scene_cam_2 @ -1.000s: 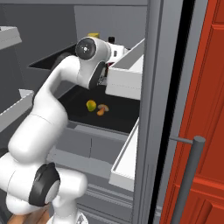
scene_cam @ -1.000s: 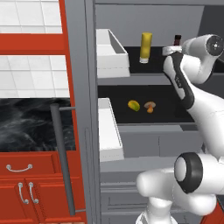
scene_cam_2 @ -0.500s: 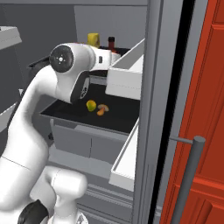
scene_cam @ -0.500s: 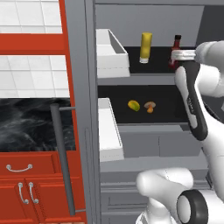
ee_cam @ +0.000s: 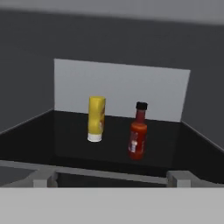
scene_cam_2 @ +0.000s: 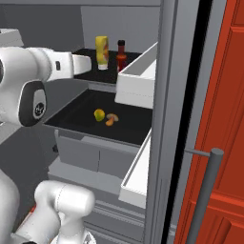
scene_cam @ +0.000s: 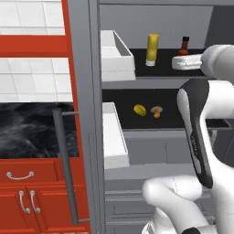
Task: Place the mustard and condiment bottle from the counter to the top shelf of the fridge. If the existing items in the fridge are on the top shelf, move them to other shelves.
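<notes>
The mustard (ee_cam: 96, 119) and the condiment bottle (ee_cam: 138, 131) are both seen standing up on the top shelf (scene_cam: 160, 69) of the fridge (scene_cam_2: 169, 119). They are set side by side, a little apart, with the red one on the right in the hand view. The little yellow-green fruit (scene_cam: 140, 110) and the mushroom piece (scene_cam: 156, 111) are seen on the shelf below, so nothing extra is left on the top one.

The gripper (ee_cam: 111, 179) is held wide apart, and nothing is gripped in it. It is kept at the front edge of the top shelf, clear of both bottles.

The job looks just about done. The step in hand is judged to be pulling the arm out. It is best done slowly and straight back, so the red bottle is not bumped. The fingers should be kept apart until the shelf edge is passed. The white door bin (scene_cam: 116, 55) at the side should be missed too.
</notes>
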Controlling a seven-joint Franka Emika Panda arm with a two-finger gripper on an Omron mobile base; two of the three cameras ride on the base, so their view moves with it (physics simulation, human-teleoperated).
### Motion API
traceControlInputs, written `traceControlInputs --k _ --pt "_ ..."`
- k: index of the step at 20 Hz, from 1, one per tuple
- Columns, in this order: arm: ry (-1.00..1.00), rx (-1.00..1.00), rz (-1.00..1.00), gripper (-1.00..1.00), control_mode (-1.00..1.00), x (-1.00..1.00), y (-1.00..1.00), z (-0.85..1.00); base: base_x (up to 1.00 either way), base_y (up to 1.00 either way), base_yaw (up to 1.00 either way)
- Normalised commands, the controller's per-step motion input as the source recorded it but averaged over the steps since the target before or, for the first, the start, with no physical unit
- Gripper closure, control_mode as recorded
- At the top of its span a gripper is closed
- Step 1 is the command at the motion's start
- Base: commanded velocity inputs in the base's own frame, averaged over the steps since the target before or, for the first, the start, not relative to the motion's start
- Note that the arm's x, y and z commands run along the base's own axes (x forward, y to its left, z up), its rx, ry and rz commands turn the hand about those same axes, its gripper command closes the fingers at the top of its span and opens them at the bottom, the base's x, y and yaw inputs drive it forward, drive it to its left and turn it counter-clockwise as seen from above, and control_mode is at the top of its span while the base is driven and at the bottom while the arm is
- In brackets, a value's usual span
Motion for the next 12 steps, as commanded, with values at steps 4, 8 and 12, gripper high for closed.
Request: traceControlInputs --k 4,8,12 --pt "0.04 -0.01 0.0 -1.0 -1.0 -1.0 0.23 0.01 0.0 0.0 0.0" --pt "0.0 0.0 0.0 -1.0 -1.0 -1.0 0.0 -0.18 0.0 0.0 0.0" --pt "-0.09 0.02 -0.02 -1.0 -1.0 -0.74 -0.09 -0.24 0.0 0.0 0.0"
